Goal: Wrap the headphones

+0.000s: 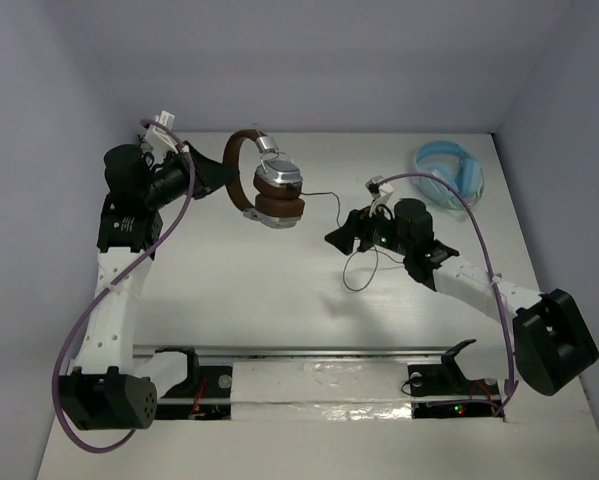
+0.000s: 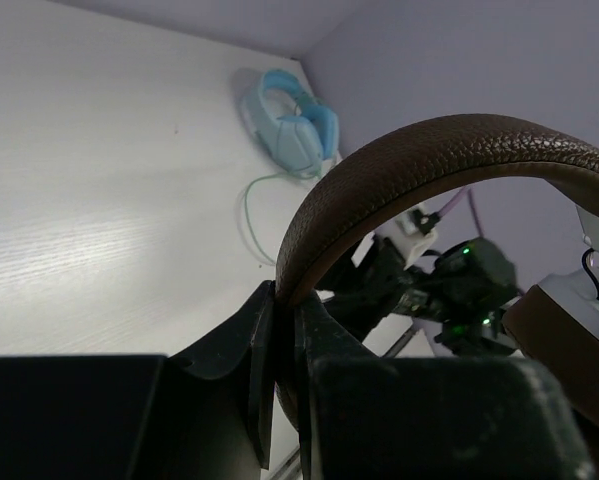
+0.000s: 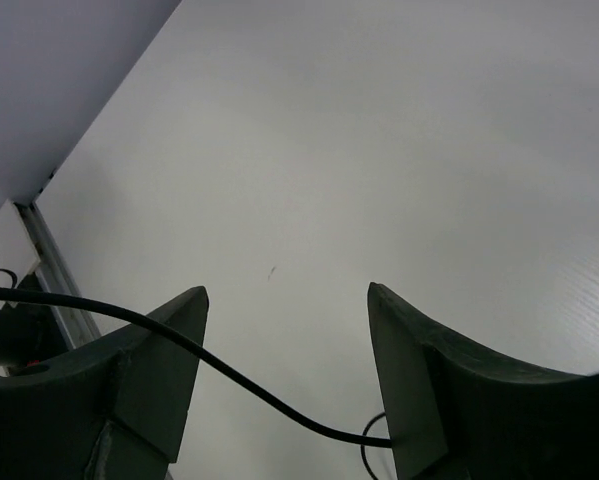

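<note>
- A white, faintly grained surface [image 1: 279,300] lies inside a booth of plain pale lavender walls [image 1: 329,60]. A silver metal rail [image 1: 309,352] runs along its near edge, well on the near side of the brown headphones.
- The brown headphones [image 1: 269,185] are an over-ear pair with a brown leather-look headband [image 1: 233,168], brown pads and silver metal earcups [image 1: 279,174]. They are above the far left part of the surface, with the band arching to the left and the cups together on the right.
- The left hand [image 1: 217,178] is clamped on the band's left side. The cups hang in the air, clear of the surface.
- A thin black cable [image 1: 324,195] leaves the cups rightward. It reaches the right hand [image 1: 341,237], which is just right of the brown headphones and nearer the rail, and hangs on in a loop beneath that hand.
- Light blue headphones [image 1: 451,172] lie well to the right of the brown headphones, by the right wall.
- Only the left wrist camera shows the grip close up: two black fingers [image 2: 234,350] pinch the band between them. It also picks out a pale green cable [image 2: 254,215] trailing from the blue pair.
- Only the right wrist camera settles the right hand: its fingers stand wide apart, squeezing nothing. The black cable crosses the gap and meets the inner face of one finger.
</note>
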